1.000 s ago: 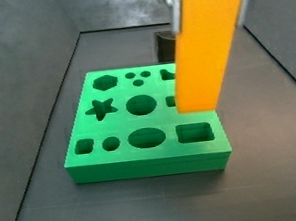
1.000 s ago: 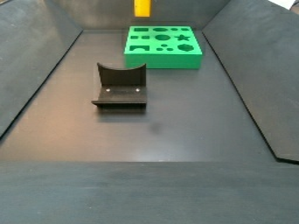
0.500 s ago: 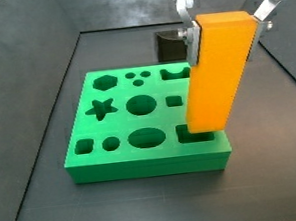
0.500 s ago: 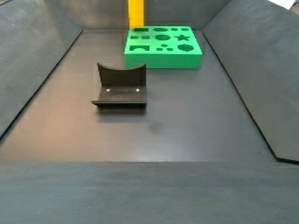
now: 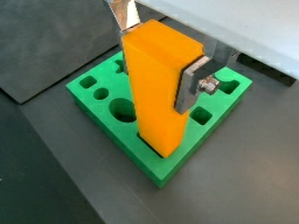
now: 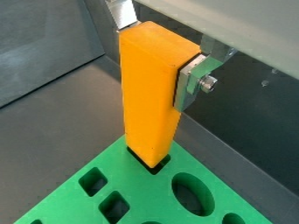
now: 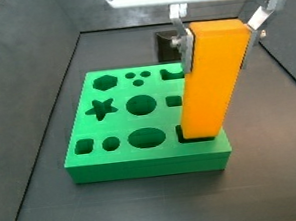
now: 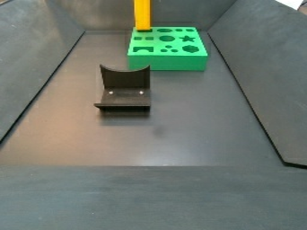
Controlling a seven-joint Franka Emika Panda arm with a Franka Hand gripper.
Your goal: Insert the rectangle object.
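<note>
The rectangle object, a tall orange block (image 7: 214, 75), is held upright with its lower end just over the rectangular hole at a corner of the green board (image 7: 120, 136). My gripper (image 7: 218, 26) is shut on the block's upper part. In both wrist views the silver fingers (image 5: 191, 83) (image 6: 191, 79) clamp the block (image 5: 158, 87) (image 6: 149, 96), whose foot is just over the hole of the board (image 5: 176, 166) (image 6: 140, 192). In a side view the block (image 8: 142, 14) is just over the board's corner (image 8: 174, 56); the gripper is out of that view.
The board has several other shaped holes: a star (image 7: 101, 110), circles (image 7: 140, 104), an oval (image 7: 146, 138), a hexagon (image 7: 105, 82). The dark fixture (image 8: 124, 88) stands on the floor apart from the board. Dark sloping walls enclose the floor.
The gripper has lowered the orange block straight down; its lower end has gone from high above the board to just over the corner rectangular hole.
</note>
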